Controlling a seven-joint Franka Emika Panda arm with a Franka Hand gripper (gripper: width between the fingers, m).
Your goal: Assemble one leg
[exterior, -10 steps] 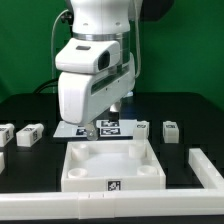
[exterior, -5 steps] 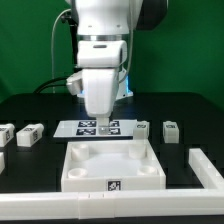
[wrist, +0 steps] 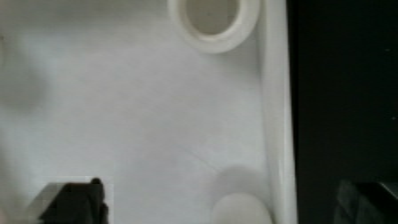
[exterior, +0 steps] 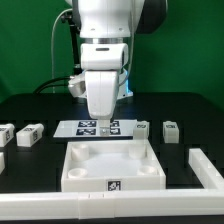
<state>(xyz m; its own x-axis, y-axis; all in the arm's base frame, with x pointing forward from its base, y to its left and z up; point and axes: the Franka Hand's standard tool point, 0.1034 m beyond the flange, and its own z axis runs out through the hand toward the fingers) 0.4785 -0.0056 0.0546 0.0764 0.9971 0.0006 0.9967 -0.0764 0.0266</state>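
Note:
Several small white legs with marker tags lie on the black table. Three are at the exterior view's left and two at its right. The large white tray-like panel lies at the front centre. My gripper points straight down over the panel's far edge, apart from every leg. In the wrist view the gripper is open and empty. One dark fingertip is over the panel's white floor; the other is over the dark table. A round corner socket shows.
The marker board lies flat just behind the panel, partly hidden by my hand. A white L-shaped wall runs along the front and up the exterior view's right. A green backdrop stands behind the table.
The hand has swung from a tilted, turned pose to pointing straight down and has shifted slightly to the exterior view's right. No part has moved.

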